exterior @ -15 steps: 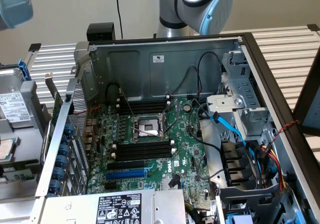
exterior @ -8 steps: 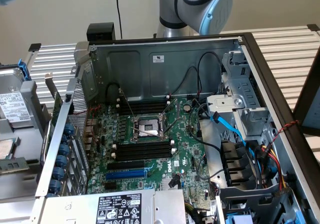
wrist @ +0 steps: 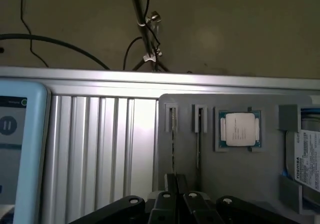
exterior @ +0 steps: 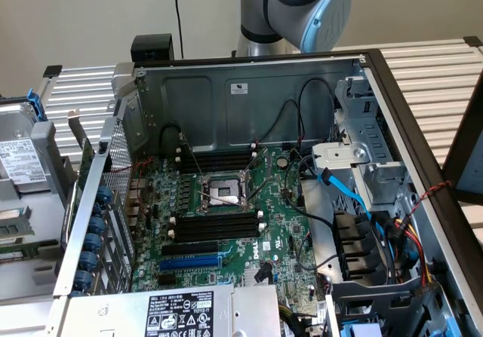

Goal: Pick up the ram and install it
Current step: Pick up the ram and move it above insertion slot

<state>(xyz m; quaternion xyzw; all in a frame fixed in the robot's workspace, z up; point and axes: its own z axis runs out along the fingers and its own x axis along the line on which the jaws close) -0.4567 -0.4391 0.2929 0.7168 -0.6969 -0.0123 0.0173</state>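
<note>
Case (exterior: 226,111) stood open on top; slots (exterior: 215,225) beside socket (exterior: 223,191) lay uncovered, free from above. Black cables (exterior: 296,167) and blue cable (exterior: 341,189) crowded board's (exterior: 279,231) edge by drive cage (exterior: 370,167). Arm (exterior: 309,9) stood over case's back wall.

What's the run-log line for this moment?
claw: shut | nearest: ram, edge-on in grey tray | memory slots: no ram seated | install: not done

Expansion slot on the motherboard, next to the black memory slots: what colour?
The slot is blue; it shows best in the exterior view.
</note>
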